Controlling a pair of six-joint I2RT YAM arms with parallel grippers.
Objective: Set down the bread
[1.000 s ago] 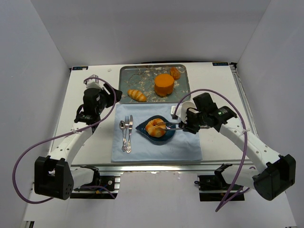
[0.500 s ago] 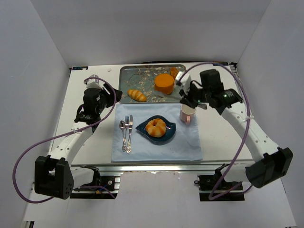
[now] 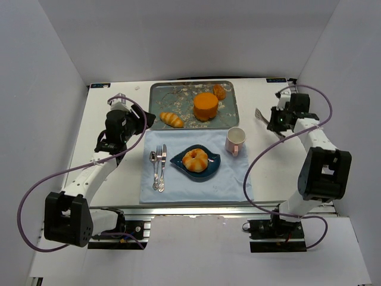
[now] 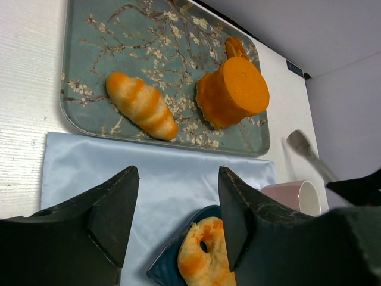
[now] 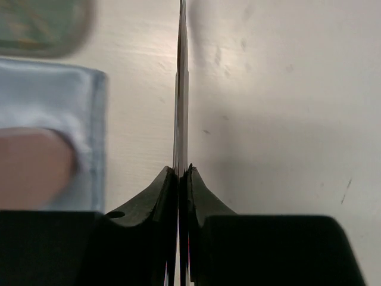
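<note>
The bread (image 3: 195,159), a round golden bun with pale seams, lies on a dark blue leaf-shaped plate (image 3: 213,166) on the light blue cloth. It also shows in the left wrist view (image 4: 203,257), low between my fingers. My left gripper (image 3: 143,121) is open and empty, hovering near the tray's left end, far from the bun (image 4: 177,202). My right gripper (image 3: 271,118) is over the bare table at the right, shut on metal tongs (image 3: 261,114). The tongs show edge-on in the right wrist view (image 5: 181,89), clamped between the pads (image 5: 181,173).
A patterned tray (image 3: 164,95) at the back holds an elongated ridged roll (image 3: 171,119), a large orange cylinder cake (image 3: 205,106) and a small orange piece (image 3: 219,92). A pink cup (image 3: 236,140) stands right of the plate. A fork and spoon (image 3: 159,167) lie left of it.
My right gripper has left the bread on the plate and swung with the tongs up past the tray to the far right of the table. The left arm has barely moved.
</note>
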